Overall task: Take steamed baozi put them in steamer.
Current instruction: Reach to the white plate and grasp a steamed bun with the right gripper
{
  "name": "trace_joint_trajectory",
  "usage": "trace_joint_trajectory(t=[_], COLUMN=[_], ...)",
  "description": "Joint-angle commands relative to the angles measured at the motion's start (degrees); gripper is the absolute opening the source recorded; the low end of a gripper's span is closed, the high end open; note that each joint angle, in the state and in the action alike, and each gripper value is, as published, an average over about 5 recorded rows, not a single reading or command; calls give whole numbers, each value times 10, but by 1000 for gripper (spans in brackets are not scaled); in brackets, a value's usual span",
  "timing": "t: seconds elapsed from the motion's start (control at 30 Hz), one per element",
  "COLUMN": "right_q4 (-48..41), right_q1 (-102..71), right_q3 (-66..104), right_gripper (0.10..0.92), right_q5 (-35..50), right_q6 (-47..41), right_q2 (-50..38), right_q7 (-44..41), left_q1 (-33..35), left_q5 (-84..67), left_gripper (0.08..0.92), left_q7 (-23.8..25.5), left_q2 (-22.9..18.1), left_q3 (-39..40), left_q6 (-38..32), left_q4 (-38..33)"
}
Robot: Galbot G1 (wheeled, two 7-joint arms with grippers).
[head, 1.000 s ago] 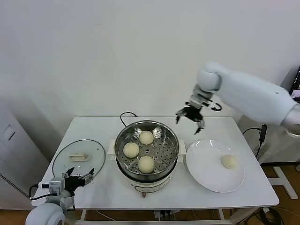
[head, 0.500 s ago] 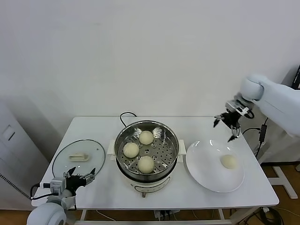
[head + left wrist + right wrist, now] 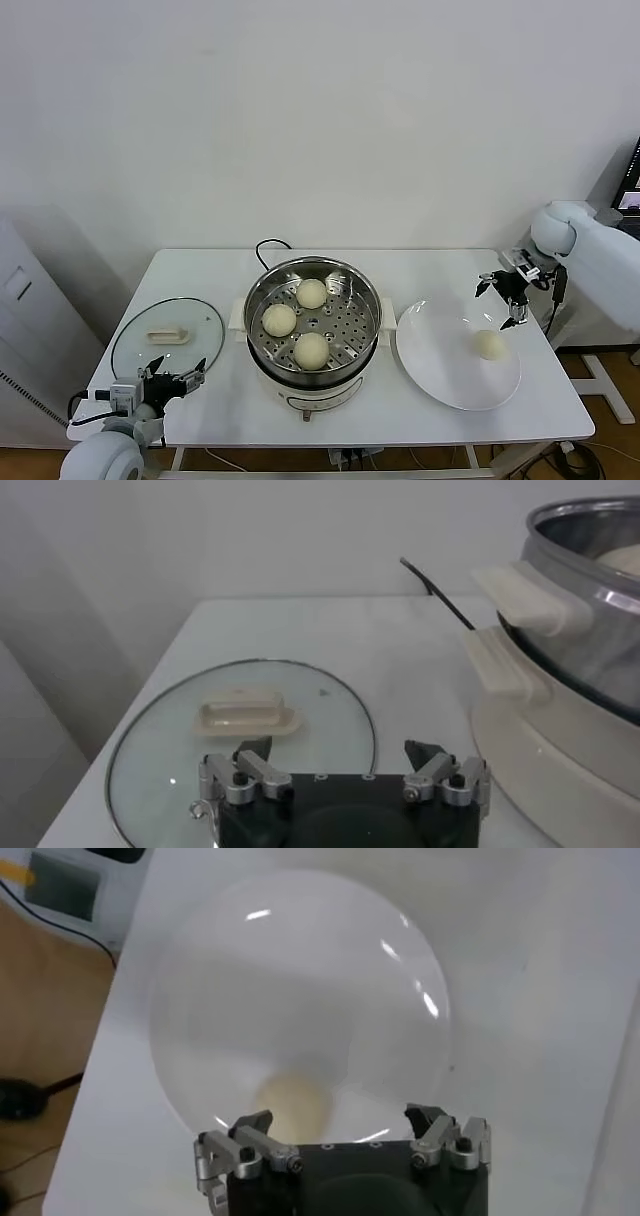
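Three cream-white baozi (image 3: 311, 293) (image 3: 279, 319) (image 3: 311, 350) lie on the perforated tray inside the steel steamer (image 3: 262, 299) at the table's middle. One more baozi (image 3: 488, 345) lies on the white plate (image 3: 440, 370) at the right; it also shows in the right wrist view (image 3: 292, 1104). My right gripper (image 3: 503, 294) is open and empty, in the air just above and behind that baozi; in its wrist view (image 3: 340, 1125) the bun lies near one finger. My left gripper (image 3: 172, 375) is open and empty, parked at the table's front left edge.
The glass lid (image 3: 135, 349) with its cream handle (image 3: 246, 710) lies flat at the left, just ahead of my left gripper (image 3: 340, 755). A black cord (image 3: 264, 246) runs behind the steamer. The steamer's white handle (image 3: 523, 593) shows in the left wrist view.
My right gripper swung from behind the steamer to the right and came down over the plate, ending just above the last baozi. The left arm stayed still.
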Motion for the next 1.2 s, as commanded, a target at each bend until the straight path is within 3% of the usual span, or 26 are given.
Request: trace_joint_trajectory(t=[0.03, 0.83, 1.2], right_q4=[-26, -65, -71], right_q1=[-80, -156, -140], right_q3=[76, 155, 153], right_gripper=[823, 815, 533], right_q5=[-54, -106, -96], right_q6=[-2, -6, -14], right_q2=[6, 40, 47], right_q7=[25, 69, 39], left_q1=[1, 1, 1], left_q5=[0, 3, 3], left_gripper=[823, 823, 823], left_q7=[0, 0, 0], left_q2=[0, 0, 1], left_q3=[0, 1, -1], left_q6=[-1, 0, -1], left_q4=[1, 3, 4])
